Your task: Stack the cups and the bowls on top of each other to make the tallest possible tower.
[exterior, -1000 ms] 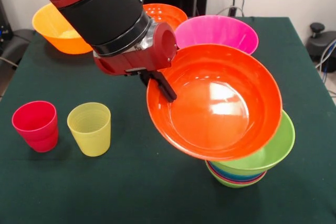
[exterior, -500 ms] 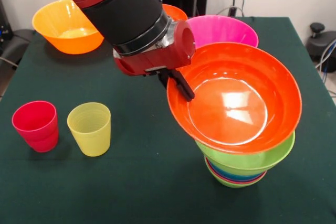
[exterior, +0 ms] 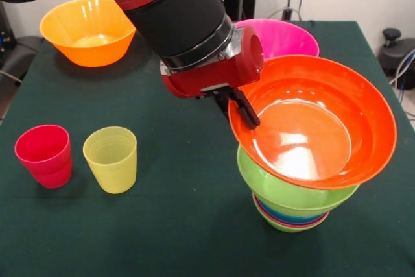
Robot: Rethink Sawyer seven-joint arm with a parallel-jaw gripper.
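The end effector is clamped on the left rim of a large orange bowl, tilted atop the tower with a green bowl just beneath. Behind sits a pink bowl; red cup and yellow cup stand close together on the counter.

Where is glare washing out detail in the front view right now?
Front view: bright white reflections sit on the floor of the orange bowl held by the hand; its rim stays readable. The red cup and yellow cup are glare-free, with soft shadows.
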